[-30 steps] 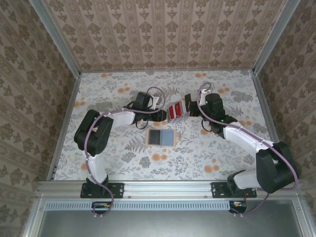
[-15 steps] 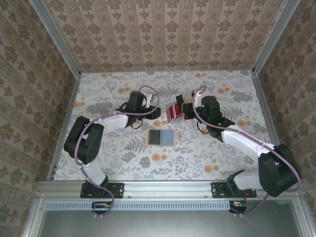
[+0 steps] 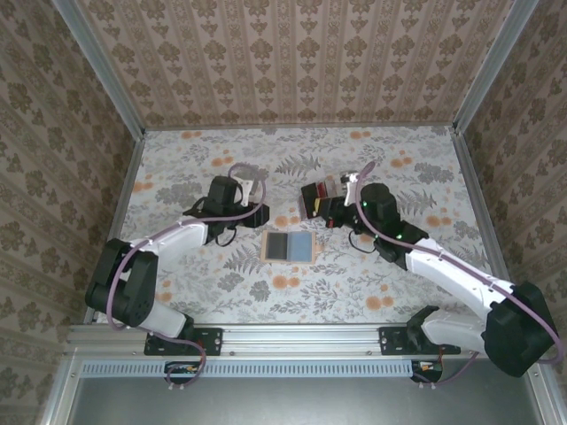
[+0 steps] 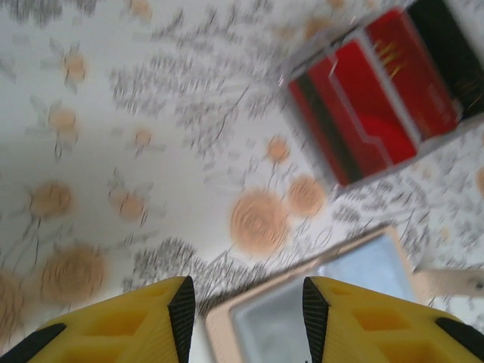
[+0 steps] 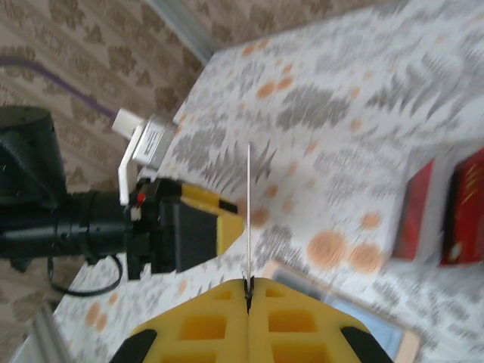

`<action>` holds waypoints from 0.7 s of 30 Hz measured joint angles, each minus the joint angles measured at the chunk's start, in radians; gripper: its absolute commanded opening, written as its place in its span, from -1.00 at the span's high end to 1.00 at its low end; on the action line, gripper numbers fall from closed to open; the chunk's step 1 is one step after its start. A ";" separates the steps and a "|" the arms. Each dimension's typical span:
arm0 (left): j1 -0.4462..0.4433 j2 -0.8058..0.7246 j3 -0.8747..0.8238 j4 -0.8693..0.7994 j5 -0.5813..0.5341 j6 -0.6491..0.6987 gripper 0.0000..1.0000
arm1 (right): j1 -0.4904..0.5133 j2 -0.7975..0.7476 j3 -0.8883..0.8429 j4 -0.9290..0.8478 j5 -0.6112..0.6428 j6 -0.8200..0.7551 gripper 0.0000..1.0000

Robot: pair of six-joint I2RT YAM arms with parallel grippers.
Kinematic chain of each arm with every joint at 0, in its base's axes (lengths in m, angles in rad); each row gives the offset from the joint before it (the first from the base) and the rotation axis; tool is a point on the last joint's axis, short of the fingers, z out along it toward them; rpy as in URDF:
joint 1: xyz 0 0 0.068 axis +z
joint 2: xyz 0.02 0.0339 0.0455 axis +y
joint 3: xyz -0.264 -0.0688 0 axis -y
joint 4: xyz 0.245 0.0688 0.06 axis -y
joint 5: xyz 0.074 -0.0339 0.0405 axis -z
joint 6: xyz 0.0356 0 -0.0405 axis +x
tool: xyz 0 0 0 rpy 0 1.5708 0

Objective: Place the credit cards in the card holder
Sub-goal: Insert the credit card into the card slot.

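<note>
Right gripper is pinched shut on one credit card; you see it edge-on, a thin pale line standing up from the fingertips, off the far right of the card holder; left gripper is half open, gripping nothing, off the holder's far left; print on the red cards is too blurred to read; they lie just beyond the holder, not touching it; the holder lies open, with a tan rim and blue-grey lining up.
</note>
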 measured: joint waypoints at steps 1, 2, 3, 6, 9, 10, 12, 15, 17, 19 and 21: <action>0.011 0.000 -0.012 -0.008 0.000 0.002 0.09 | 0.016 0.013 -0.010 0.000 -0.011 0.014 0.87; 0.028 0.000 -0.023 -0.019 0.000 0.004 0.10 | 0.035 0.035 -0.019 0.000 -0.023 0.031 0.87; 0.045 0.000 -0.031 -0.029 0.000 0.004 0.10 | 0.054 0.060 -0.028 0.001 -0.034 0.051 0.87; 0.079 -0.002 -0.050 -0.039 0.001 0.004 0.10 | 0.102 0.121 -0.071 0.018 -0.050 0.121 0.87; 0.085 -0.010 -0.076 -0.047 0.020 0.005 0.12 | 0.138 0.170 -0.115 0.046 -0.040 0.185 0.89; 0.085 -0.011 -0.083 -0.048 0.031 0.005 0.13 | 0.146 0.187 -0.126 0.060 -0.032 0.210 0.88; 0.084 -0.012 -0.103 -0.043 0.052 0.007 0.15 | 0.158 0.229 -0.151 0.112 -0.021 0.268 0.88; 0.084 -0.012 -0.142 -0.029 0.076 0.007 0.16 | 0.179 0.292 -0.175 0.169 -0.002 0.335 0.88; 0.084 -0.012 -0.156 -0.029 0.090 0.007 0.18 | 0.196 0.316 -0.177 0.183 0.011 0.359 0.88; 0.084 -0.012 -0.158 -0.027 0.099 0.007 0.19 | 0.209 0.326 -0.180 0.206 0.028 0.378 0.88; 0.084 -0.012 -0.158 -0.016 0.109 0.007 0.21 | 0.214 0.326 -0.192 0.237 0.047 0.396 0.89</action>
